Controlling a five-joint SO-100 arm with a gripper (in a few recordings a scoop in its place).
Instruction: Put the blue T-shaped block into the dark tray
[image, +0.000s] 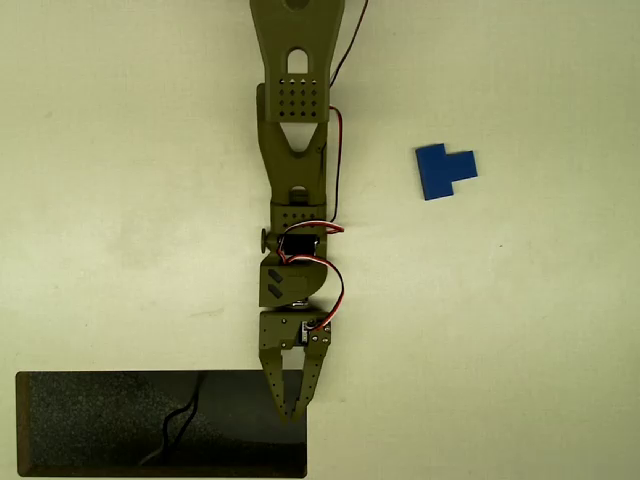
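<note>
Jaws look closed, or very nearly so, the two olive fingers coming to a point together with nothing between them. The gripper (291, 408) hangs over the right-hand end of the dark tray (60, 460) in the overhead view, its tips above the speckled floor close to the tray's right wall. And the blue T-shaped block (444, 171)? Well apart from all that, lying flat on the pale table (120, 200) up and to the right of the arm (297, 150), stub pointing right, bar running up and down the picture.

So by my read we are at the very start: nothing grasped, nothing in the tray (only that thin squiggly mark (175, 425) on its floor). The step in hand is the reach. What the next move calls for, as I judge it, is a swing away from the tray toward the block, fingers spread before the descent, and wrist turned so they close across the bar rather than catching the stub.

The count: one block, one tray, one arm with one gripper. Red and black wires (335, 150) trail along the arm's right side.
</note>
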